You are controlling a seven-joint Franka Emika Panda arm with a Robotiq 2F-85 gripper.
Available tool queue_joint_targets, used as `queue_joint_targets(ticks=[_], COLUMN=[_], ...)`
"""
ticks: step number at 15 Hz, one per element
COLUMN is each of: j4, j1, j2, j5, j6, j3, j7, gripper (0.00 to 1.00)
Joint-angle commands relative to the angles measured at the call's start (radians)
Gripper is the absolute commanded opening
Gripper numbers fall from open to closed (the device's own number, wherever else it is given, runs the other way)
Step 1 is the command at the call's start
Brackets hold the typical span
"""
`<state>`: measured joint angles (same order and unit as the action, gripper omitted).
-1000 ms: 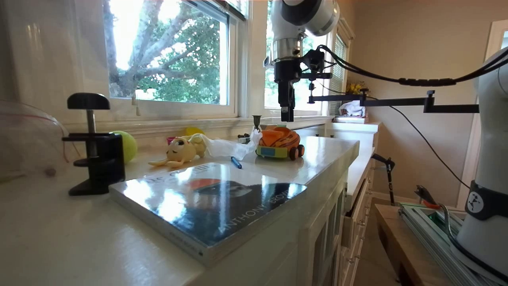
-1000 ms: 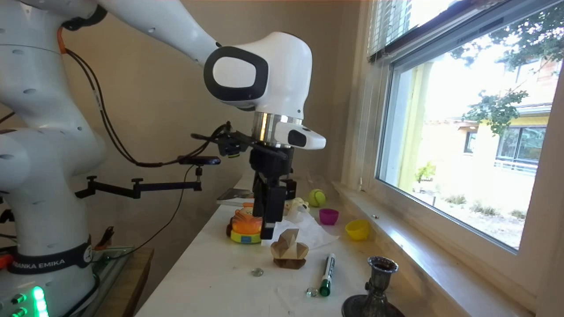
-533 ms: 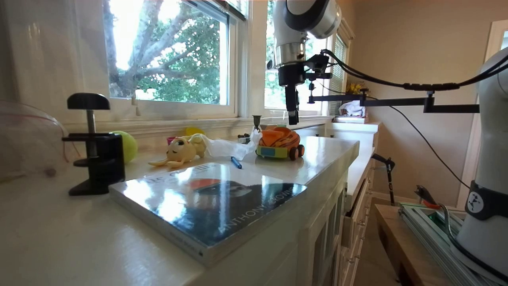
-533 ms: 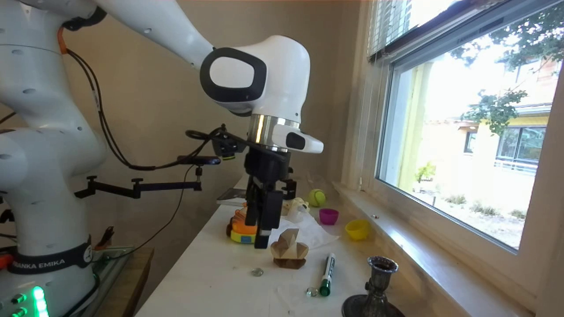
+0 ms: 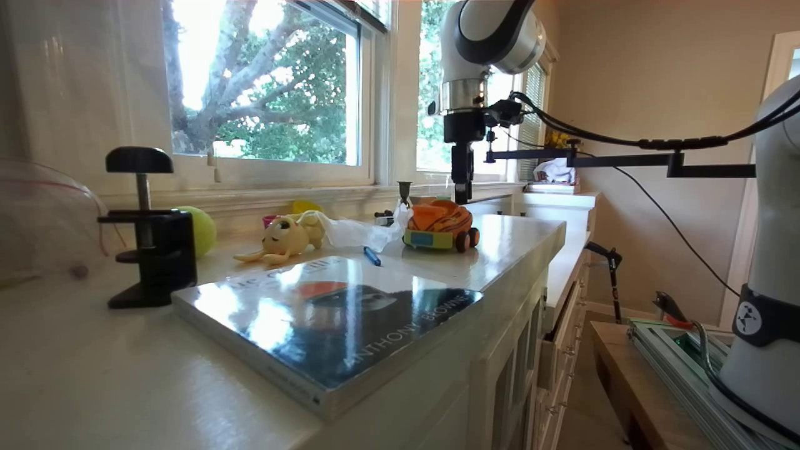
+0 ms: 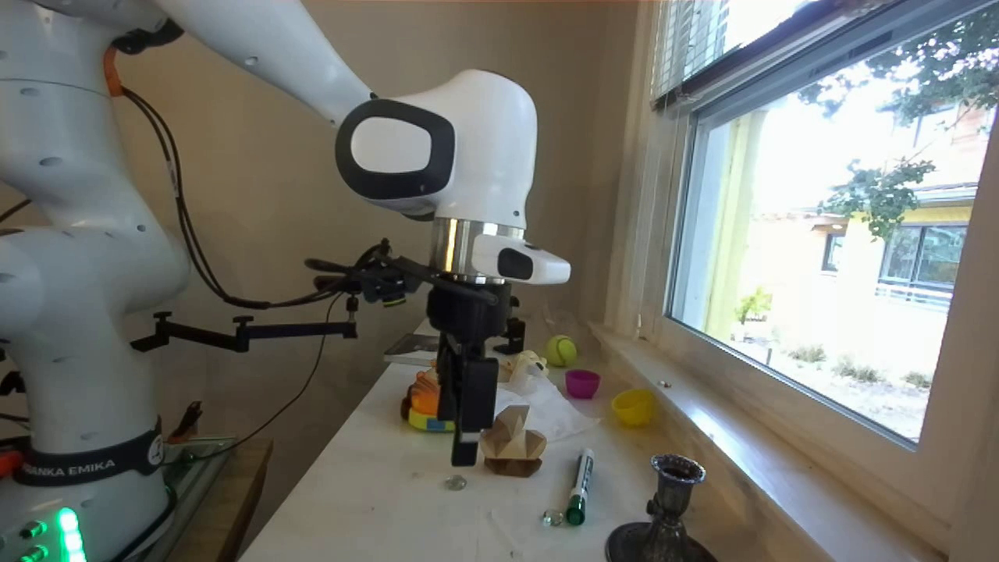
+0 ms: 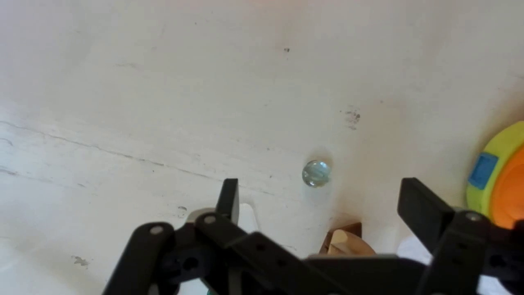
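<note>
Gripper hovering, jaws standing wide apart; clear marble lying near wrist-view centre, orange toy peeking in far right.

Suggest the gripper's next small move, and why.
I'd probably lower the gripper slightly, jaws open: it hangs above the counter holding nothing, and in the wrist view the nearest marble lines up with the gap between the jaws.

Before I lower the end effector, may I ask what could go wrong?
The clear marble looks round, so a light touch might send it rolling. The brown faceted object sits close by, and the open end effector could knock it. A sideways drift might also bump the orange toy car.
</note>
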<state>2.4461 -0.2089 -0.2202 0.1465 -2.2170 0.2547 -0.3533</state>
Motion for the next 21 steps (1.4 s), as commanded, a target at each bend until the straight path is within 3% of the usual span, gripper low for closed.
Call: queue_joint_targets(ticks=[1, 21], j4=[0.032, 0.009], j1=[-0.01, 0.009], j2=[0.0, 0.1], j5=[0.019, -0.109], j6=[-0.067, -0.167], j3=[0.008, 0.027], j7=[-0.001, -0.071], gripper=[1.0, 1.0])
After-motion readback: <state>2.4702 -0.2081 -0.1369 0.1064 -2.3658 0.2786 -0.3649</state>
